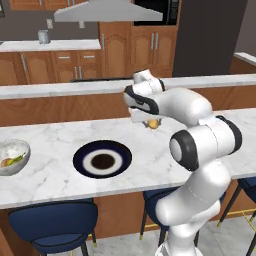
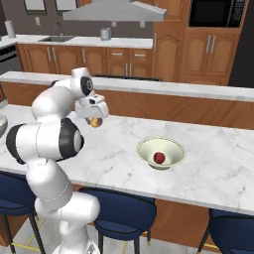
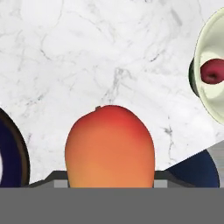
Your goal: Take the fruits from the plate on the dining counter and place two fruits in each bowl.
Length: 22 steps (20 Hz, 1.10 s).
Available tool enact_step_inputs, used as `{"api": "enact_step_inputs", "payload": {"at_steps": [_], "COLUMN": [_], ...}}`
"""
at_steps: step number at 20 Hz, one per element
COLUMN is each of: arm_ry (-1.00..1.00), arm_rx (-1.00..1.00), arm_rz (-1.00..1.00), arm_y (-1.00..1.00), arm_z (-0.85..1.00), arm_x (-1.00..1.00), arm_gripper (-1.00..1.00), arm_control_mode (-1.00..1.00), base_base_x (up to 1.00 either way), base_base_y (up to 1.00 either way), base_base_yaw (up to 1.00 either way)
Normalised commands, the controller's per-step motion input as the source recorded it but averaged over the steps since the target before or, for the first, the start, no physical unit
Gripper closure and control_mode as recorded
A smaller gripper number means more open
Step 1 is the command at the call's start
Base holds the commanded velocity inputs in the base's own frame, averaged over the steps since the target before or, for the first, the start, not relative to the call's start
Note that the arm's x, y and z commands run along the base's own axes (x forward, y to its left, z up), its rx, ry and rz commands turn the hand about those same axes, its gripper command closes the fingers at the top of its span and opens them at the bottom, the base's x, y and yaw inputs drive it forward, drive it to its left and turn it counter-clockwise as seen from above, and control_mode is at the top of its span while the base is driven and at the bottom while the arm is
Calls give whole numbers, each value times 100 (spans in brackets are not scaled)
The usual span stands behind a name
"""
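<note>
- Kitchen backdrop: wooden cabinets, a range hood, a rear worktop; the marbled dining counter [image 1: 50, 180] ran across the foreground, blue stools tucked under it.
- We noted the hand [image 1: 151, 121] raised above the counter, past the plate [image 1: 102, 159] on its far right side, closed around the orange fruit [image 3: 110, 146]. In the hand view the fruit sat between the fingers, its red-blushed top pointing away.
- Plate looked bare: navy rim, white ring, brown centre, no fruit on it.
- Grey bowl [image 1: 12, 156] at the counter's left end held fruit, yellow-green and peach tones visible; we could not count the pieces with certainty.
- Cream-green bowl [image 2: 161, 153] stood well to the right of the hand, with the red fruit [image 2: 158, 158] inside.
- Handling, as we judged it: the fruit seemed light, smooth and rounded, likely to slip or roll if pinched off-centre; a hold across its widest middle looked safest.
- Our reading: the carried fruit belonged in the cream-green bowl, released low so it would not bounce out.
</note>
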Motion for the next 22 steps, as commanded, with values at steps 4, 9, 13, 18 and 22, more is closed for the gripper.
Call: {"api": "enact_step_inputs", "payload": {"at_steps": [4, 9, 13, 18, 22], "arm_ry": [0, 0, 0, 0, 2], "arm_rx": [10, 22, 23, 22, 6], "arm_rz": [-18, -16, -14, -14, -13], "arm_y": [-100, -100, -100, -100, -100], "arm_z": [34, 20, 4, -4, -22], "arm_x": [-27, -24, -21, -19, -9], "arm_gripper": [100, 100, 100, 100, 100], "arm_control_mode": [-100, -100, -100, -100, -100], "base_base_x": [0, 0, 0, 0, 0], "base_base_y": [0, 0, 0, 0, 0], "base_base_yaw": [0, 0, 0, 0, 0]}}
